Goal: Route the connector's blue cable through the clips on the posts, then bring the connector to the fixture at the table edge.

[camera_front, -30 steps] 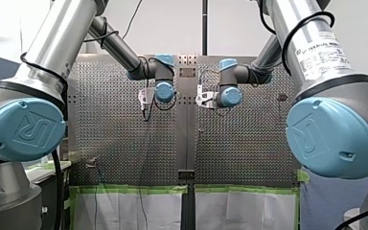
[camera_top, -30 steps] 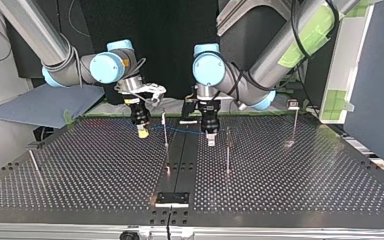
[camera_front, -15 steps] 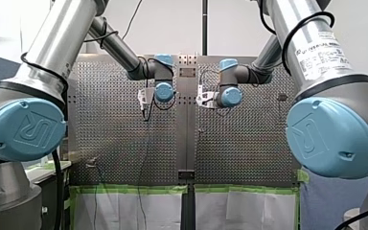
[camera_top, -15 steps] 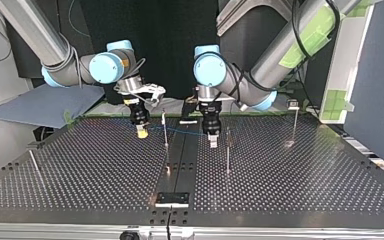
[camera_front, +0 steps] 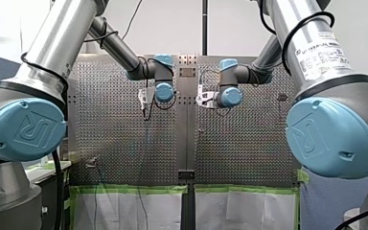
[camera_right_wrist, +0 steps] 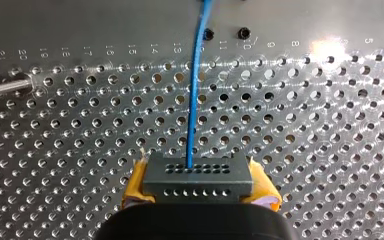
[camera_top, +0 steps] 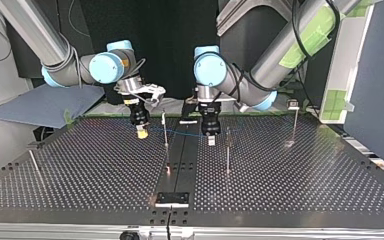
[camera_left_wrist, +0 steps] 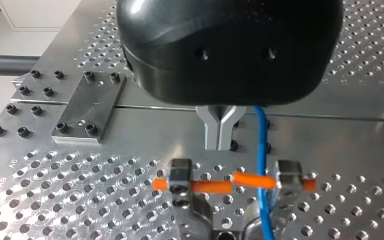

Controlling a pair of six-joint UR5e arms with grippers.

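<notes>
Barely any shift — my left gripper point(camera_top: 211, 141), fingers pressed together, waits with the thin steel post point(camera_top: 227, 150) at its top-view three o'clock, my right gripper point(camera_top: 141, 133) clamps the dark-grey connector block point(camera_right_wrist: 198, 179) — the thin blue cable point(camera_right_wrist: 194, 100) looks no further routed.

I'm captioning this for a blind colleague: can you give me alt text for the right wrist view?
My right gripper clamps a dark connector between its yellow pads, and the connector's blue cable runs straight ahead over the perforated table. A metal post shows off to one side of the cable.

Robot lab with perforated table point(camera_top: 305, 170)
</notes>
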